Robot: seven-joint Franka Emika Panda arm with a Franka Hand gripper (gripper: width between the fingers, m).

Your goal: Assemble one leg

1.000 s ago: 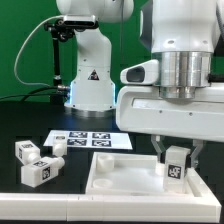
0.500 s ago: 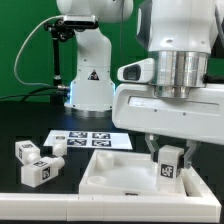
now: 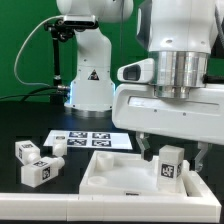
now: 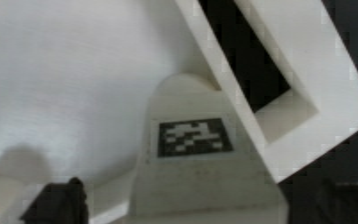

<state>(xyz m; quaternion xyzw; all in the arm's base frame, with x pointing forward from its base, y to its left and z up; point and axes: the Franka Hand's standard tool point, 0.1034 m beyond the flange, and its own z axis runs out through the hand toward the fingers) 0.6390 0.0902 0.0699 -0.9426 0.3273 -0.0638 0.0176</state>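
A white leg (image 3: 170, 163) with a black-and-white tag stands upright at the right corner of the flat white panel (image 3: 115, 172). My gripper (image 3: 175, 154) hangs over it, open, with one finger on each side and a gap to the leg. In the wrist view the leg (image 4: 197, 135) fills the middle, between the dark fingertips (image 4: 60, 202). The gripper (image 4: 202, 208) does not touch it there. The leg's lower end is hidden.
Three loose legs (image 3: 36, 160) lie on the black table at the exterior view's left. The marker board (image 3: 90, 139) lies behind the panel. The arm's white base (image 3: 88, 85) stands at the back, before a green wall.
The fingers have spread apart and let go of the leg. The leg stays upright on the panel, a little left of where it was a second ago.
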